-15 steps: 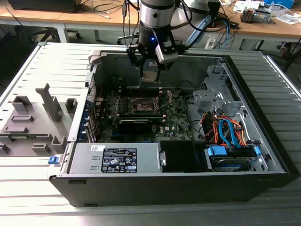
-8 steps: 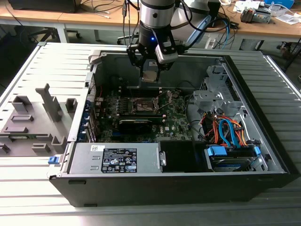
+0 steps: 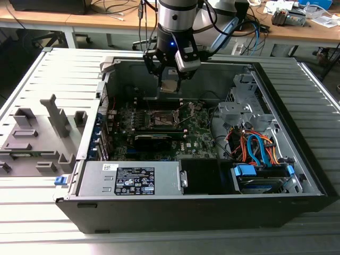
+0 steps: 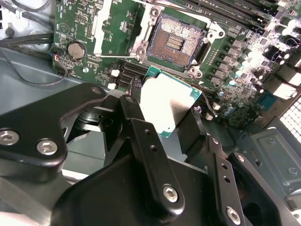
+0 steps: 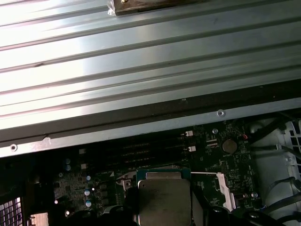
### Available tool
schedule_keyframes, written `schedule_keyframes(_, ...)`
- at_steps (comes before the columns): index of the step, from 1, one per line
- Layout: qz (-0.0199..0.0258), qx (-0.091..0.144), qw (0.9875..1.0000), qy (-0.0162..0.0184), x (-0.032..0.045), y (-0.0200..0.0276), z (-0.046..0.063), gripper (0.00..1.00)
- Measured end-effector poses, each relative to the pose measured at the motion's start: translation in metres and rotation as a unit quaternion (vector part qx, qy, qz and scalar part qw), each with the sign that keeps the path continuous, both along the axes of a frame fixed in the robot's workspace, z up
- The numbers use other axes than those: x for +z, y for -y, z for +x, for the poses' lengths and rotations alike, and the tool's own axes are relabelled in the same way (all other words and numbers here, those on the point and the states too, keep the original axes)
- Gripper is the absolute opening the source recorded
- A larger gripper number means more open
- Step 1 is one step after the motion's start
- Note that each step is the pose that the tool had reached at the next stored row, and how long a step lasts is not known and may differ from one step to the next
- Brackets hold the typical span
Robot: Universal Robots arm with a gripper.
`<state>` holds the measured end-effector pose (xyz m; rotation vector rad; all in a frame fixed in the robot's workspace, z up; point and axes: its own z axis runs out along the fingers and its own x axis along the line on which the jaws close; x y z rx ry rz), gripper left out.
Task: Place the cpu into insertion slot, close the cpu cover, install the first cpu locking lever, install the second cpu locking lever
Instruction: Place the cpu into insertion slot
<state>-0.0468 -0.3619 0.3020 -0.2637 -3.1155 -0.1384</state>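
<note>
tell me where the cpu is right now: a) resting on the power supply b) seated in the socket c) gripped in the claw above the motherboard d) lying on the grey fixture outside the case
c: in the second wrist view the cpu is clamped in the claw, clear of the board, and the socket beyond it lies empty with its contacts bare.
</note>
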Motion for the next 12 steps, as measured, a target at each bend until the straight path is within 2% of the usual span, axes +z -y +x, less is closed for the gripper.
schedule_keyframes(12, 0.0000, -0.008, 1.0000, 0.0000, 0.0000, 0.0000, 0.0000, 0.54)
